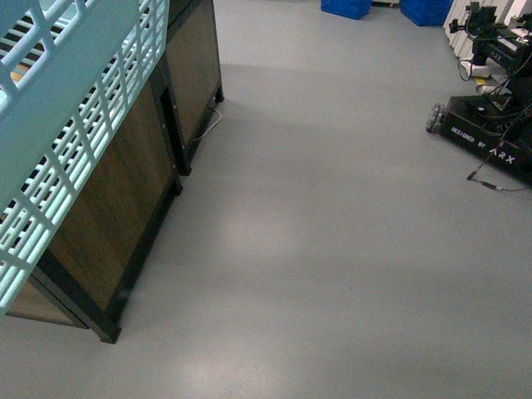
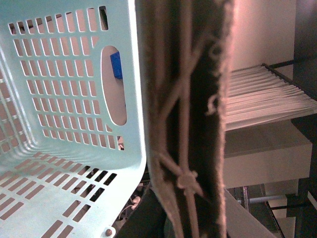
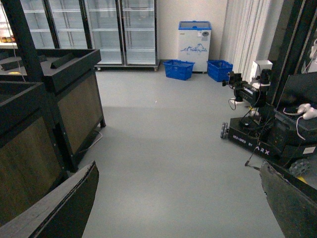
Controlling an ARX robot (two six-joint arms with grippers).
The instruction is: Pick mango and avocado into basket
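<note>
The light teal basket (image 1: 79, 125) hangs at the upper left of the front view, tilted, with its slotted side toward me. In the left wrist view the same basket (image 2: 74, 148) shows empty inside. Its brown handles (image 2: 183, 99), bound with white zip ties, run right in front of the lens, and my left gripper is shut on them; its fingers are partly hidden behind the handles. My right gripper (image 3: 178, 208) stands open over bare grey floor, with nothing between its fingers (image 3: 69, 203). The mango and the avocado are out of view.
Dark wooden display stands (image 1: 116, 216) with black frames line the left side. Another robot base (image 1: 490, 125) with cables stands at the right. Blue crates (image 3: 178, 68), a chest freezer (image 3: 194, 39) and glass-door fridges (image 3: 104, 29) line the far wall. Grey floor (image 1: 316, 249) lies between.
</note>
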